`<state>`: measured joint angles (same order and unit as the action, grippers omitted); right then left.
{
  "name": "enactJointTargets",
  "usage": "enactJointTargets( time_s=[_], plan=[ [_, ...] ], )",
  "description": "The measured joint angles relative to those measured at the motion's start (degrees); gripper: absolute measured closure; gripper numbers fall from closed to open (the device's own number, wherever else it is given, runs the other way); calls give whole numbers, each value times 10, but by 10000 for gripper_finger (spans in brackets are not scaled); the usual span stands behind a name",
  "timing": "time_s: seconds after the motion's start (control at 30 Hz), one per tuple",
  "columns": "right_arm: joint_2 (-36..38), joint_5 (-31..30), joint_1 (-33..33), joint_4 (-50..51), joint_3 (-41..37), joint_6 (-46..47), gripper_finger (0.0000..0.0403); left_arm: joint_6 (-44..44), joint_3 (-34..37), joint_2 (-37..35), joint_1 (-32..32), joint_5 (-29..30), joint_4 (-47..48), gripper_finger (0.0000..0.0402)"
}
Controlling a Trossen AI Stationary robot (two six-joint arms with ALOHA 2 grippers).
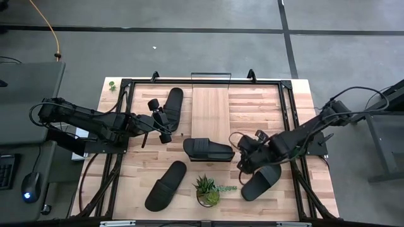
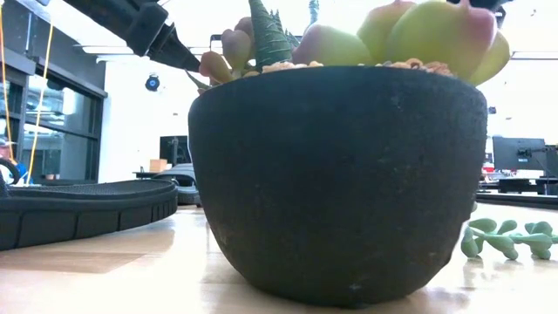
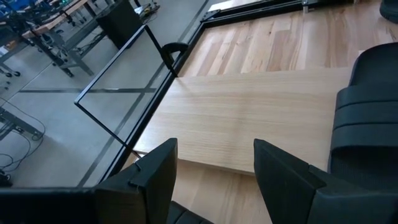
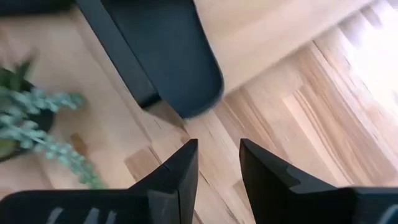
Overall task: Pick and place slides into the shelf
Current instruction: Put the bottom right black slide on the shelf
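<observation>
Black slides scattered over the wooden table (image 1: 271, 107) in the high view: one (image 1: 173, 103) at upper centre-left beside the shelf's left edge, one (image 1: 208, 150) lying crosswise at frame centre on the near end of the shelf, one (image 1: 166, 185) at lower left of centre, one (image 1: 261, 181) at lower right, just beside the right arm. Light-wood shelf (image 1: 210, 113) running up the middle of the frame, thin black wire end (image 1: 210, 75) at its top.

Left gripper (image 1: 165, 128) at centre-left, just left of the upper slide, fingers (image 3: 155, 177) spread apart and holding nothing, shelf board (image 3: 261, 118) showing between them in the left wrist view. Right gripper (image 1: 243, 154) just right of the crosswise slide, fingers (image 4: 180, 171) parted with a narrow gap, empty, slide's end (image 4: 168, 56) close ahead.

Potted succulent (image 1: 207, 190) at lower centre; dark pot (image 2: 336, 183) filling the low view, slide sole (image 2: 83, 209) at left.
</observation>
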<state>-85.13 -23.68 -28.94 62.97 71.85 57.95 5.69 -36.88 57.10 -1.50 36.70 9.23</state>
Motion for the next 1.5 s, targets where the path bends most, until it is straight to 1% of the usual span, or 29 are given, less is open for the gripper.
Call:
enactJointTargets(
  time_s=[0.2,0.4,0.6,1.1,1.27,1.5],
  plan=[
    [-80,0,-21,52,48,23,295,0,0,0,0,0,0,206],
    [-145,1,-30,71,79,36,295,0,0,0,0,0,0,206],
    [-182,48,-42,92,80,64,295,0,0,0,0,0,0,206],
    [-188,114,-105,172,80,154,295,0,0,0,0,0,0,206],
    [-188,109,-113,174,79,167,295,0,0,0,0,0,0,206],
    [-188,104,-102,154,79,159,295,0,0,0,0,0,0,206]
  ],
)
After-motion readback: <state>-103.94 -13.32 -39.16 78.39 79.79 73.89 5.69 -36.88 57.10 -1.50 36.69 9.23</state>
